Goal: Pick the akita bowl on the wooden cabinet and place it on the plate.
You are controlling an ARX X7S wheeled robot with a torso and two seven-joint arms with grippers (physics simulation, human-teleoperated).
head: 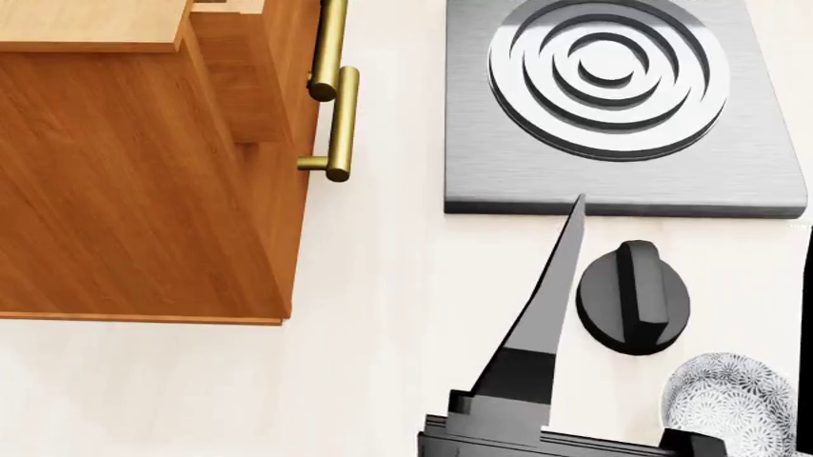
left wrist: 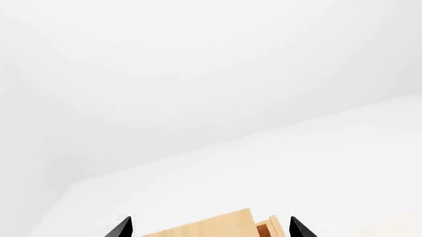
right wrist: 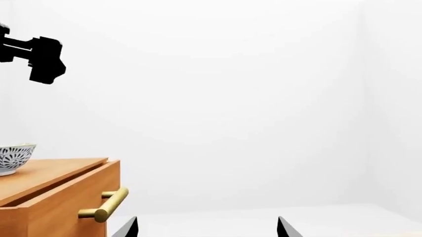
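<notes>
The akita bowl (right wrist: 13,158), white with a dark pattern, stands on top of the wooden cabinet (right wrist: 59,197), cut off by the edge of the right wrist view. My right gripper (right wrist: 205,228) is open and empty, low in front of the cabinet's brass handle (right wrist: 105,206) and apart from it. In the head view one of its fingers (head: 540,324) reaches toward the stove. My left gripper (left wrist: 211,229) is open and empty above the cabinet (left wrist: 211,226) top. The plate is out of view.
In the head view the cabinet (head: 128,190) fills the left, with brass handles (head: 337,124). A grey burner plate (head: 610,105) and a black knob (head: 633,297) lie to the right. A round white dish with grey floral pattern (head: 734,400) sits bottom right. The left arm (right wrist: 36,57) shows dark above the cabinet.
</notes>
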